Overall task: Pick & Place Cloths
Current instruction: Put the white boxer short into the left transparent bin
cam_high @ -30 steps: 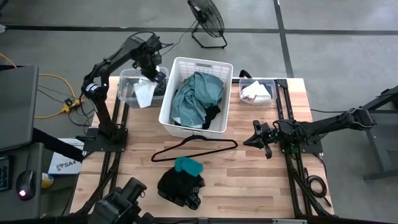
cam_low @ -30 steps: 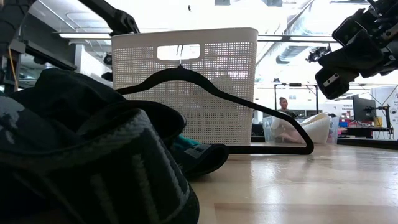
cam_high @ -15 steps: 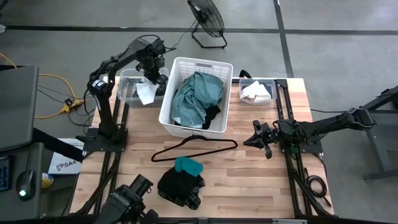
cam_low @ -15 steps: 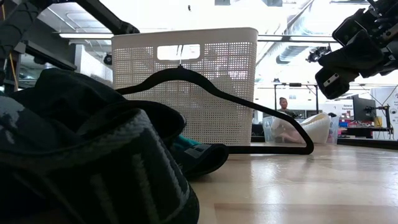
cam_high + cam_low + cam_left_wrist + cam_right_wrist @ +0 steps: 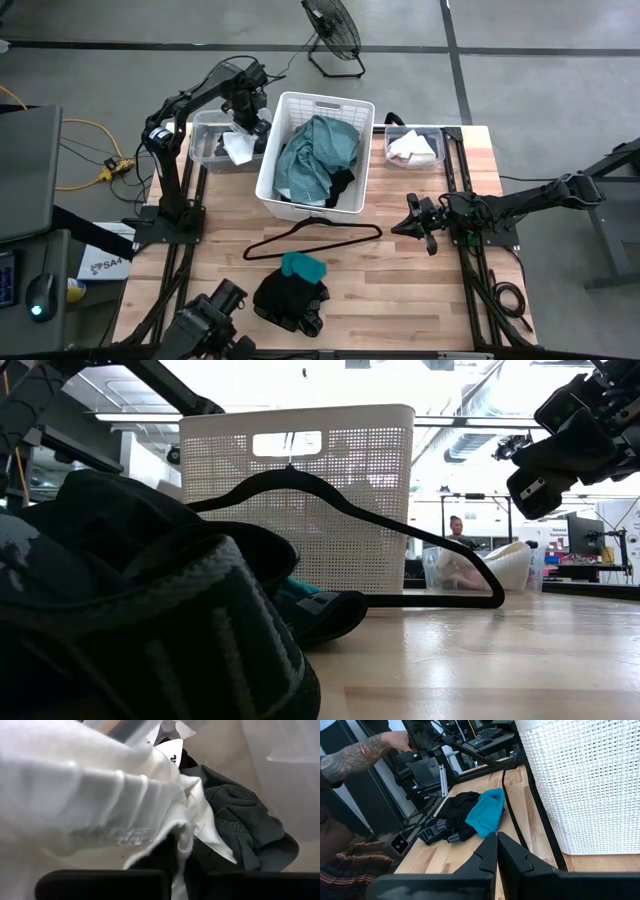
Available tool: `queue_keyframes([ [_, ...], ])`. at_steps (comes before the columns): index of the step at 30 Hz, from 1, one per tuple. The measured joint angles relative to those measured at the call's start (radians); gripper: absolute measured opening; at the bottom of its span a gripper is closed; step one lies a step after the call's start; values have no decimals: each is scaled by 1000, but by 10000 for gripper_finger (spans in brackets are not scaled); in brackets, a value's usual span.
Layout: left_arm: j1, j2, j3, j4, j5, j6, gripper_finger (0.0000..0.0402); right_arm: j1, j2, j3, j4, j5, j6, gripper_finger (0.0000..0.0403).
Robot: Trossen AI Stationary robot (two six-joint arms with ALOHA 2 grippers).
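Observation:
My left gripper (image 5: 246, 118) stands over the clear bin (image 5: 200, 150) at the table's far left, pointing down and shut on a white cloth (image 5: 237, 148). A dark grey cloth (image 5: 240, 820) lies in that bin under it. The white basket (image 5: 300, 105) holds a large teal-green cloth (image 5: 318, 152) and a black one (image 5: 342, 185). Near the front edge lie a bright teal cloth (image 5: 302, 266) and a black pile (image 5: 288, 298). My right gripper (image 5: 410, 224) waits shut at the table's right, touching nothing. My left gripper pinches a bunched fold of the white cloth (image 5: 182, 847) between its two fingers (image 5: 110, 882), coming from above and pointing down. The cloth spreads slack below the fingers, and its lower part (image 5: 205, 820) rests on the grey cloth in the bin.
A thin black hanger (image 5: 315, 238) lies on the table in front of the basket. A second clear bin (image 5: 440, 135) at the far right holds white and pink cloth. A person's arm (image 5: 360, 755) reaches in beyond the table's front edge. A fan (image 5: 335, 35) stands on the floor behind.
My left gripper has gone down toward the clear bin with the white cloth. The cloth, which hung longer below the fingers, has gathered lower in the bin.

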Motion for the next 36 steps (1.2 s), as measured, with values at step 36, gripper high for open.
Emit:
queue_keyframes([
  [36,-142,-278,-1,-263,-40,77,180,0,0,0,0,0,0,3],
])
